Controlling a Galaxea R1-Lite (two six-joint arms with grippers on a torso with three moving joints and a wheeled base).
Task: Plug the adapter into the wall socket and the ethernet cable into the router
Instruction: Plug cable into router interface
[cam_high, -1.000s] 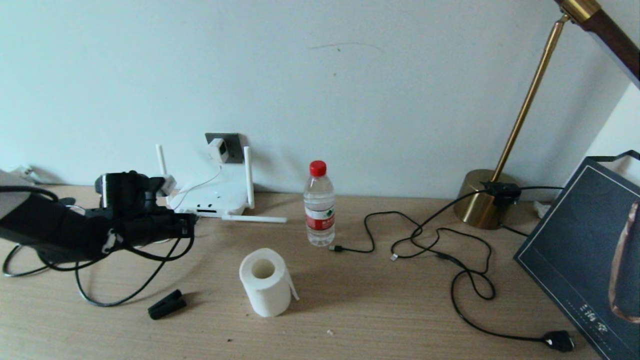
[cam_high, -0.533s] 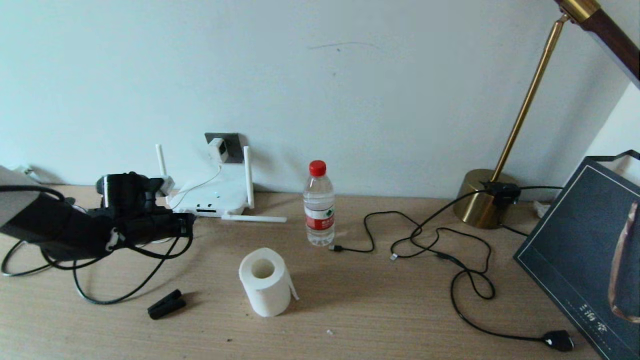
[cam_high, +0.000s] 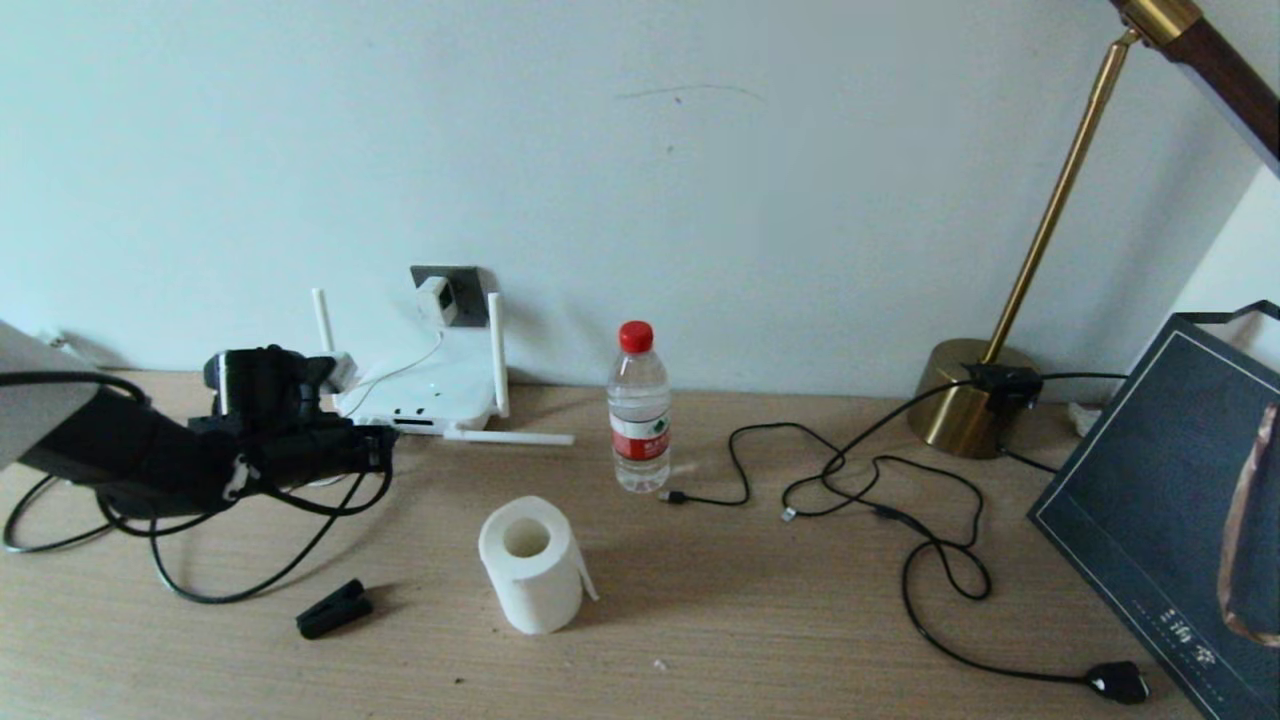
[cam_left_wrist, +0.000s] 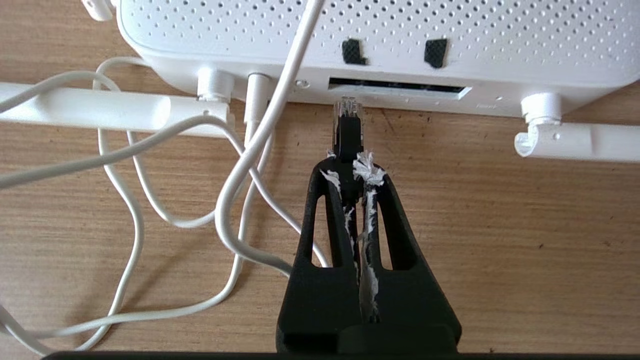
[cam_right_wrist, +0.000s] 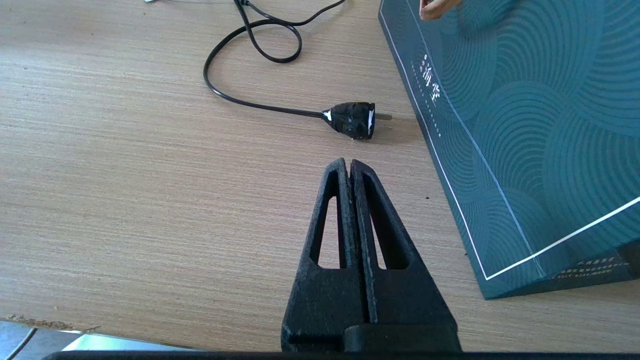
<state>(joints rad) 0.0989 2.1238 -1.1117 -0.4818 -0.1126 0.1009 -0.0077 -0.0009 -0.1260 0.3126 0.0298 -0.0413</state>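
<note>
The white router (cam_high: 430, 395) lies flat against the wall with its antennas out. The white adapter (cam_high: 437, 300) sits in the dark grey wall socket (cam_high: 458, 280) above it, and its thin white cord (cam_left_wrist: 240, 165) trails over the router. My left gripper (cam_left_wrist: 352, 167) is shut on the black ethernet cable (cam_left_wrist: 348, 135). The clear clip connector (cam_left_wrist: 346, 106) pokes out ahead of the fingertips, right at the router's (cam_left_wrist: 380, 35) dark port slot (cam_left_wrist: 400, 86). The cable's slack loops over the table (cam_high: 250, 590). My right gripper (cam_right_wrist: 348, 165) hovers shut and empty over bare table.
A white paper roll (cam_high: 530, 565), a black clip (cam_high: 333, 608) and a water bottle (cam_high: 638, 420) stand on the table. Black cables (cam_high: 880, 500) with a plug (cam_right_wrist: 352, 120) run to the brass lamp base (cam_high: 965, 400). A dark bag (cam_right_wrist: 525, 125) stands at the right.
My left gripper has crept a little toward the router with the ethernet cable, and the slack loop has shifted with it. Everything else is still.
</note>
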